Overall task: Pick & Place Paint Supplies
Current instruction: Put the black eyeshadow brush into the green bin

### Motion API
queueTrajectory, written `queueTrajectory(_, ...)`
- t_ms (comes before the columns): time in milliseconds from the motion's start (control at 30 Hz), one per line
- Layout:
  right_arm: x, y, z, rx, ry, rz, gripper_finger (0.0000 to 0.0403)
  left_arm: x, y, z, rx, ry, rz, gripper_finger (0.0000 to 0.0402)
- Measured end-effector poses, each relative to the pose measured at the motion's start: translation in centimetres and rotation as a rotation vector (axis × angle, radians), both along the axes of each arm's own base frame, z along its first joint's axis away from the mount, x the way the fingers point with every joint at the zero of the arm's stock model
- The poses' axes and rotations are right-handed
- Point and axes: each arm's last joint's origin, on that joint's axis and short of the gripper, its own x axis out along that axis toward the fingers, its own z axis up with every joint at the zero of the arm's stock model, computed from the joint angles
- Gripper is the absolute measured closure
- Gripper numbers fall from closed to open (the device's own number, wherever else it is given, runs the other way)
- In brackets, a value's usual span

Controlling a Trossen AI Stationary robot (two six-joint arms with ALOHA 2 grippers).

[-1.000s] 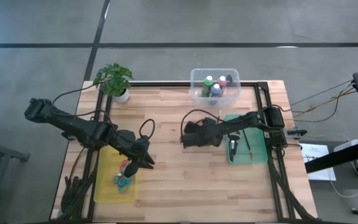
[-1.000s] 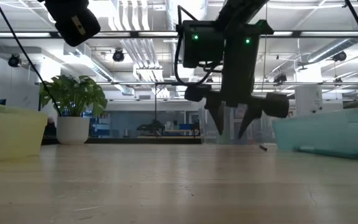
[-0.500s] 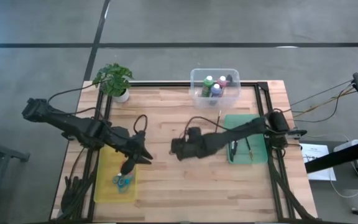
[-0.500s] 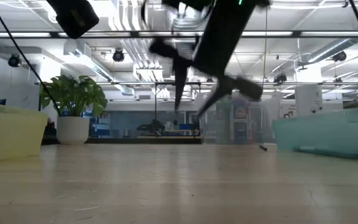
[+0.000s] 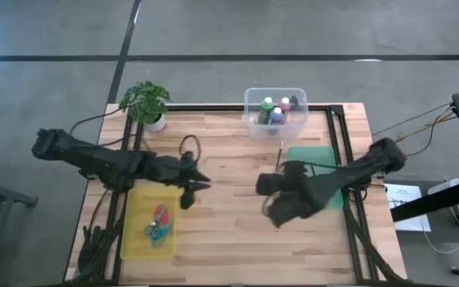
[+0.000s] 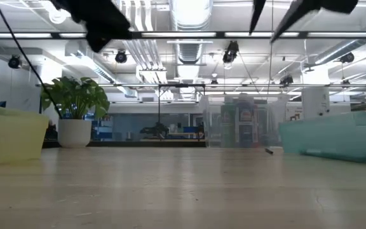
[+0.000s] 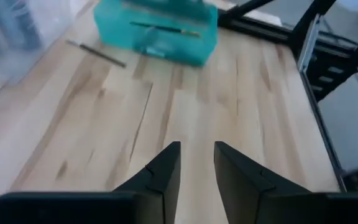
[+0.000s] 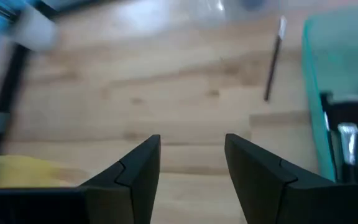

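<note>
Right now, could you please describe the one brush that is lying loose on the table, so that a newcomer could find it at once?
Start at the clear plastic box of paint bottles at the table's far edge, then look to the green tray in front of it. The brush lies on the bare wood between them, just off the tray's corner. It is the only brush outside the tray.
</note>
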Motion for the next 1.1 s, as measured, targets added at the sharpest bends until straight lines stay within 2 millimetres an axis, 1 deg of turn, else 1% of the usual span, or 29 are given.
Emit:
queueTrajectory(133, -3.1, 0.3, 3.1, -0.044, -0.111, 0.078, 0.0225, 4.1, 1.1, -1.9, 0.022, -0.069, -0.048, 0.0326)
queueTrajectory(233, -5.3, 0.5, 5.3, -0.032, -0.162, 0.155, 0.0225, 7.2, 1.4, -3.7, 0.100, -0.077, -0.060, 0.0353)
queueTrajectory(300, -6.2, 0.9, 6.3, -0.035, -0.197, 0.203, 0.0225, 9.0, 1.3, -5.3, 0.136, -0.063, -0.060, 0.0360)
queueTrajectory(433, -7.9, 1.6, 7.7, -0.078, -0.272, 0.253, 0.0225, 12.9, 1.0, -7.4, 0.162, -0.082, -0.073, 0.0361)
queueTrajectory(567, -9.1, 1.9, 8.3, -0.073, -0.288, 0.298, 0.0225, 17.6, 1.2, -8.1, 0.199, -0.118, -0.072, 0.0361)
queueTrajectory(633, -9.3, 2.1, 8.4, -0.077, -0.281, 0.323, 0.0225, 20.0, 2.0, -9.0, 0.211, -0.118, -0.053, 0.0361)
queueTrajectory(733, -9.9, 2.4, 8.9, -0.070, -0.295, 0.353, 0.0225, 23.3, 4.4, -10.8, 0.196, -0.102, 0.012, 0.0363)
queueTrajectory(833, -10.3, 2.9, 9.6, -0.062, -0.309, 0.389, 0.0225, 25.5, 6.9, -12.2, 0.161, -0.086, 0.090, 0.0373)
queueTrajectory(900, -10.5, 3.4, 10.0, -0.066, -0.309, 0.427, 0.0225, 26.5, 7.9, -13.1, 0.139, -0.073, 0.122, 0.0389)
queueTrajectory(1033, -11.1, 4.1, 11.1, -0.081, -0.348, 0.464, 0.0225, 27.9, 8.2, -14.5, 0.135, -0.040, 0.126, 0.0394)
queueTrajectory(1100, -11.5, 4.4, 11.5, -0.100, -0.377, 0.474, 0.0225, 28.1, 8.3, -15.0, 0.135, -0.013, 0.124, 0.0394)
